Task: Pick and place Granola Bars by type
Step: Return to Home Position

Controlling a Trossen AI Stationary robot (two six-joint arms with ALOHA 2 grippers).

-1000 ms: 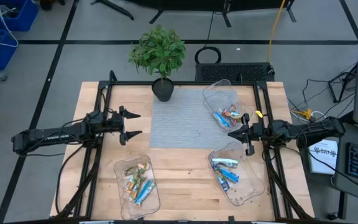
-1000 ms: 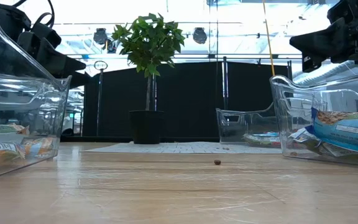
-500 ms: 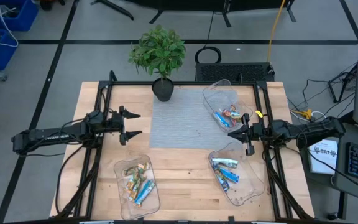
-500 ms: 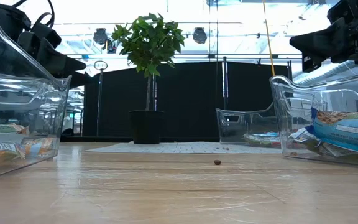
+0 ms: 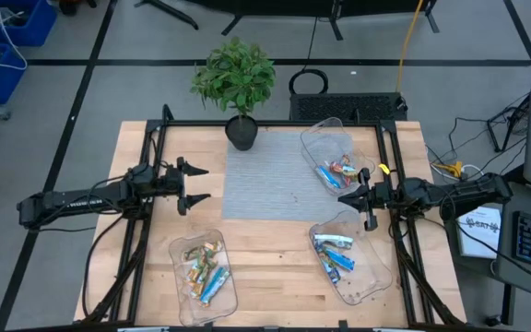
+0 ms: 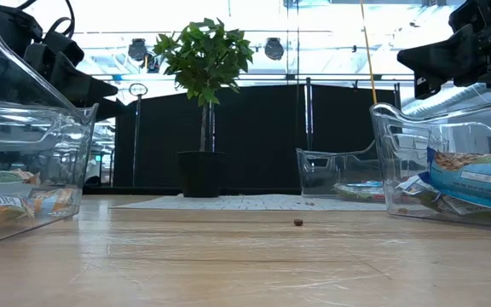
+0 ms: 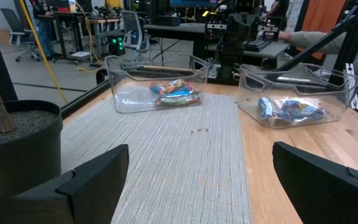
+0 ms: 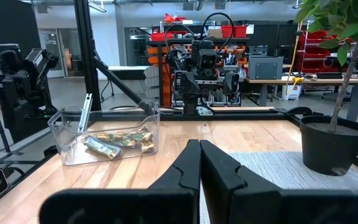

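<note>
The granola bars lie in three clear trays. The far right tray (image 5: 333, 159) holds blue and orange-red bars (image 5: 337, 171). Blue bars (image 5: 333, 254) fill the near right tray (image 5: 369, 277). The near left tray (image 5: 184, 293) holds gold-brown bars and a blue one (image 5: 203, 267). My left gripper (image 5: 194, 184) hovers open over the table's left side, beside the grey mat (image 5: 265, 180); its fingers stand wide apart in the left wrist view (image 7: 197, 180). My right gripper (image 5: 343, 196) hangs shut between the two right trays, its fingers together in the right wrist view (image 8: 199, 163).
A potted plant (image 5: 236, 78) stands at the mat's far edge, its pot (image 5: 241, 133) on the table. A small crumb (image 6: 297, 223) lies on the wood near the middle. Black frame rails (image 5: 146, 166) run along both table sides. Bare wood lies between the near trays.
</note>
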